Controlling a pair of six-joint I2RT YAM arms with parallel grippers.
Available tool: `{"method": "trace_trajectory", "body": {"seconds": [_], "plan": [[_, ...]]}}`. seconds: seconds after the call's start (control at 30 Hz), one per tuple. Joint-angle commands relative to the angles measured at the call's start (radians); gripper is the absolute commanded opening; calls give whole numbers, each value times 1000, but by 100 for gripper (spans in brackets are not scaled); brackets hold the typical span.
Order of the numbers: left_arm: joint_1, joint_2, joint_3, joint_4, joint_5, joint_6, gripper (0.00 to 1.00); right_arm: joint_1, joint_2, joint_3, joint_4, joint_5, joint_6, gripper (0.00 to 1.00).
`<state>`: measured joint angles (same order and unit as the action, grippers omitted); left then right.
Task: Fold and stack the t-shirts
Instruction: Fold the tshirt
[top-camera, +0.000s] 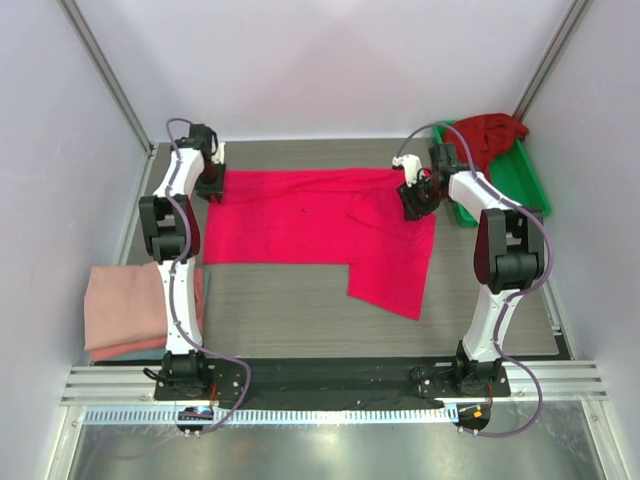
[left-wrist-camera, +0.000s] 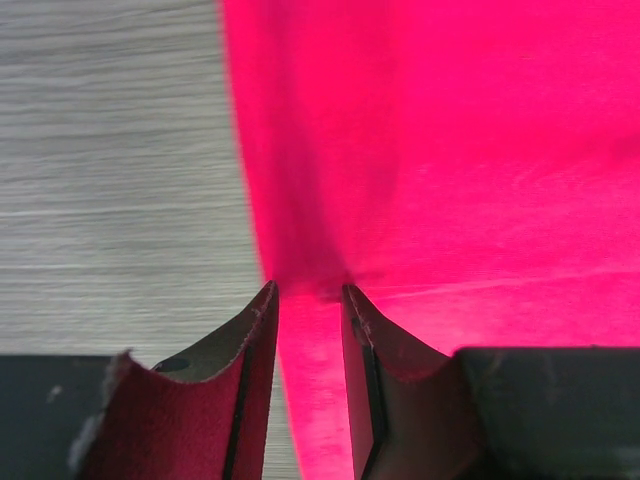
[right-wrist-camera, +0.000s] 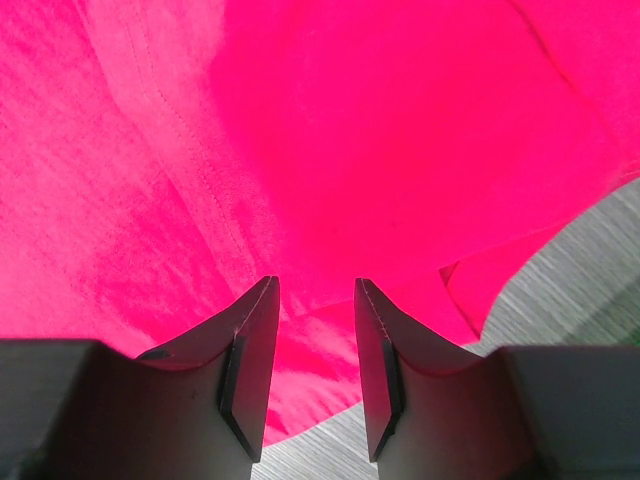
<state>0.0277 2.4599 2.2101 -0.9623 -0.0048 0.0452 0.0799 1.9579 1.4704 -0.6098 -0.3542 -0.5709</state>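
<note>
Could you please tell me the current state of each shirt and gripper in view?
Bright pinkish-red cloth t-shirt: spread out, not yet folded up.
Darker crimson cloth shirt: crumpled in the green plastic tray.
Pale salmon-pink cloth shirts: folded, stacked.
Left gripper: part open at the bright shirt's edge.
Right gripper: cloth between its fingers; grip unclear.

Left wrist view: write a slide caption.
Left pincer part open at the edge of the bright pinkish-red cloth t-shirt over the grey wood-grain table.
</note>
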Motion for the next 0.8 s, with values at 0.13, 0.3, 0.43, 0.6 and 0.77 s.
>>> {"method": "trace_trajectory", "body": {"seconds": [0.13,0.3,0.43,0.6,0.77], "plan": [[17,-16,28,2,-3,21,34,9,7,-15,7,-8,-29,42],[3,-24,33,-1,2,22,33,11,22,-12,5,-2,-37,42],[-5,-50,42,7,-1,9,31,11,29,-22,7,-3,-37,42],[-18,-62,56,5,2,2,31,9,50,-28,16,-3,-35,43],[-20,-41,34,-4,-4,15,32,11,67,-12,19,1,-34,43]]}}
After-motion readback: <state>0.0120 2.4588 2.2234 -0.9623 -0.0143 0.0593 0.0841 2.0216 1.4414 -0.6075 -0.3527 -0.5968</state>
